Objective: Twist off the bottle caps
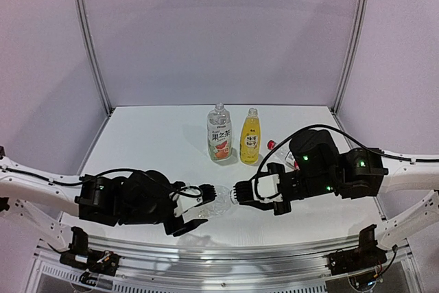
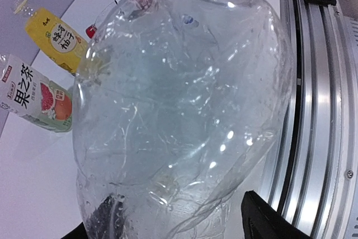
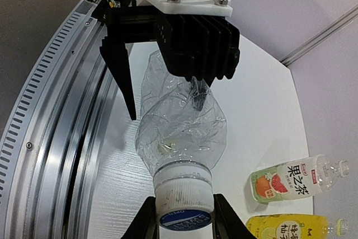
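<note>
A clear plain bottle [image 1: 221, 200] hangs level between my two grippers, above the table's near edge. My left gripper [image 1: 200, 200] is open around its crumpled body, which fills the left wrist view [image 2: 184, 99]. My right gripper [image 1: 240, 193] is shut on its blue-and-white cap [image 3: 183, 197], one finger [image 3: 142, 222] on each side. The fruit-label bottle [image 1: 219, 134] and the yellow bottle [image 1: 250, 136] stand upright at mid-table. A red cap [image 1: 271, 143] shows beside the right arm; the red-label bottle is mostly hidden behind it.
An aluminium rail [image 1: 219, 255] runs along the near table edge, right below the held bottle. Frame posts [image 1: 92, 46] stand at the back corners. The two upright bottles stand just behind the grippers.
</note>
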Action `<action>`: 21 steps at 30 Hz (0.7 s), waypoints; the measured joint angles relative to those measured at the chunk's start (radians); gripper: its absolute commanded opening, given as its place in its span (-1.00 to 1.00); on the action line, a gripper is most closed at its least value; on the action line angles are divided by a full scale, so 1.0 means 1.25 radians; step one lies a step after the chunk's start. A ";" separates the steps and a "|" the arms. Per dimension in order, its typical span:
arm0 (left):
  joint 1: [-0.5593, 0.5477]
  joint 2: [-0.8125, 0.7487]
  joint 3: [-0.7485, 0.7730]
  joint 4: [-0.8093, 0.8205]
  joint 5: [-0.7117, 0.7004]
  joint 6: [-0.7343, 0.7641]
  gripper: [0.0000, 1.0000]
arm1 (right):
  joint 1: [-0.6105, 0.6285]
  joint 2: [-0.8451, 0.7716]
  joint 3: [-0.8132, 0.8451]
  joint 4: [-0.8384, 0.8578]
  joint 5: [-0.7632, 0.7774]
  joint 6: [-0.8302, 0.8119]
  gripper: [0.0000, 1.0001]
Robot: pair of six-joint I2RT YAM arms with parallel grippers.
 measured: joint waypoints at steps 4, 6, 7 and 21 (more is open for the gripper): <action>0.010 -0.006 -0.007 -0.007 0.008 -0.013 0.24 | 0.000 0.017 0.000 0.005 0.004 0.002 -1.00; 0.016 -0.012 -0.010 -0.009 0.024 -0.018 -0.03 | 0.000 0.024 0.000 0.008 0.003 0.001 -1.00; 0.023 -0.013 -0.010 -0.010 0.030 -0.021 -0.21 | 0.000 0.026 -0.001 0.009 0.003 0.001 -1.00; 0.040 -0.016 -0.027 -0.014 0.109 -0.018 -1.00 | 0.065 0.030 -0.042 0.029 0.104 -0.082 -0.46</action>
